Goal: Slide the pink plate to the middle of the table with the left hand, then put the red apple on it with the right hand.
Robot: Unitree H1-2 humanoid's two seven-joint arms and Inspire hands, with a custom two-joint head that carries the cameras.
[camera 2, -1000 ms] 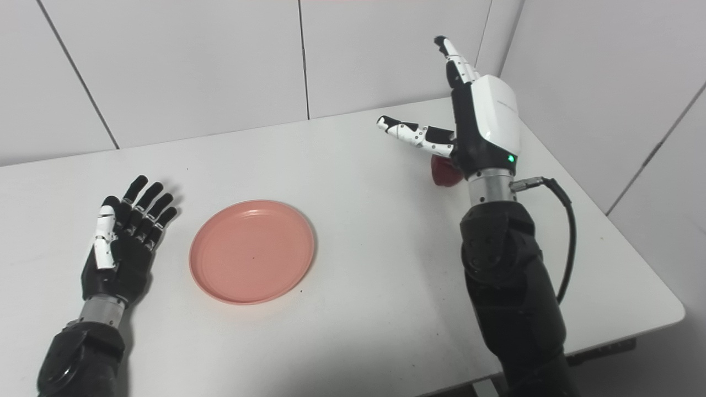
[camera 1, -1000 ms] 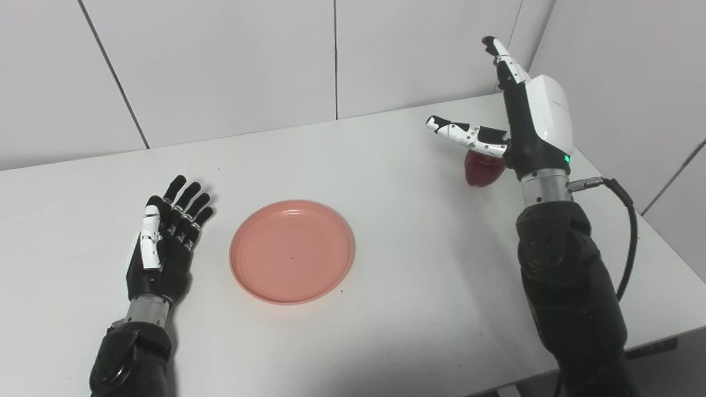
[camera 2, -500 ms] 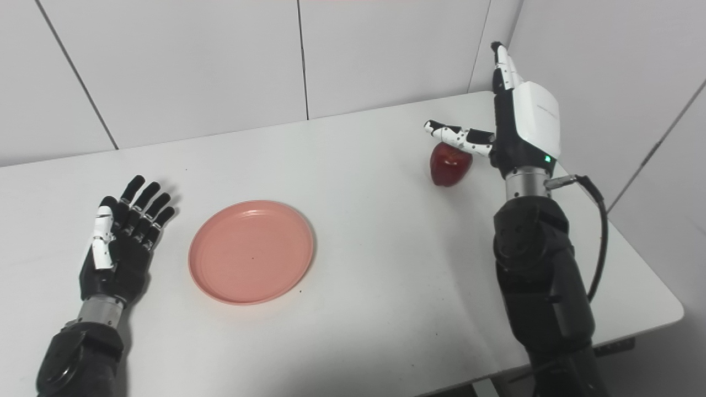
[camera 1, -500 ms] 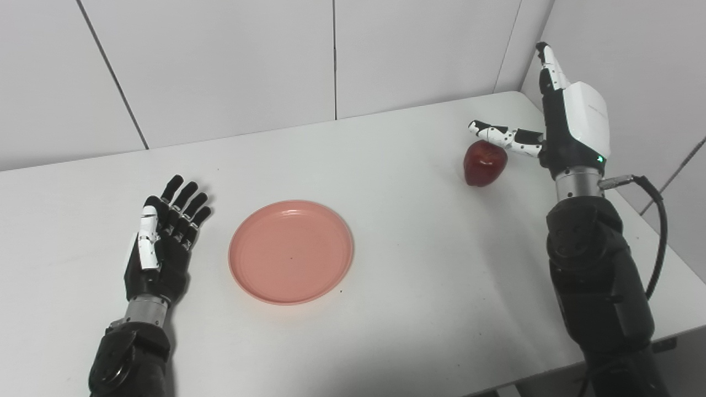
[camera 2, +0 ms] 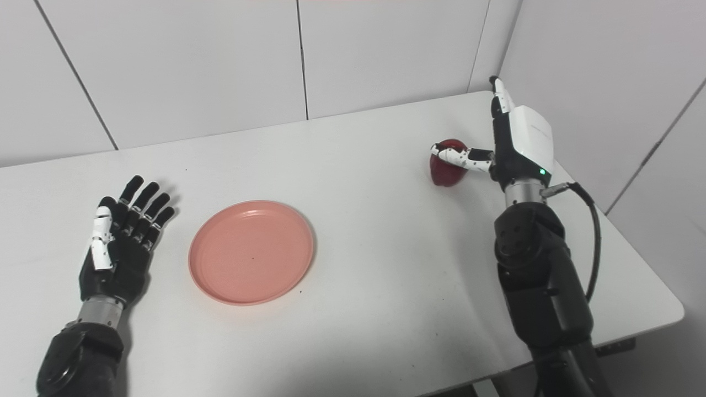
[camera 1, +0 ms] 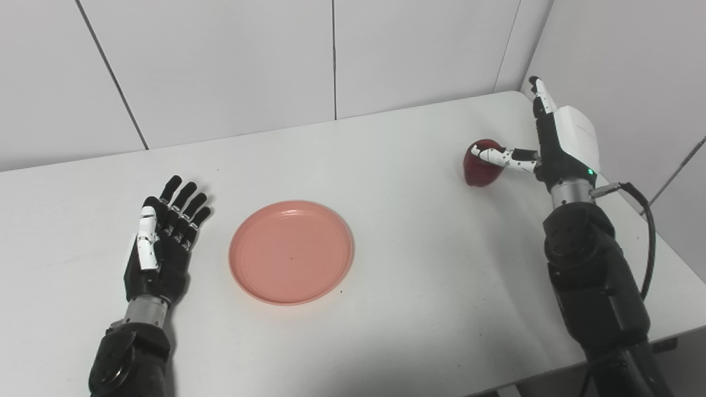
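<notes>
My right hand [camera 1: 560,140] spread beside red apple [camera 1: 481,170], thumb over it. Left hand [camera 1: 162,240] flat, splayed on table [camera 1: 419,264] near pink plate [camera 1: 291,251].

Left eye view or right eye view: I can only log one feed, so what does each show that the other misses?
Left eye view only: a wider strip of bare table left of the open left hand. Right eye view only: the table's near right corner. Both: the empty pink plate, the red apple, and the open right hand with its thumb across the apple.
</notes>
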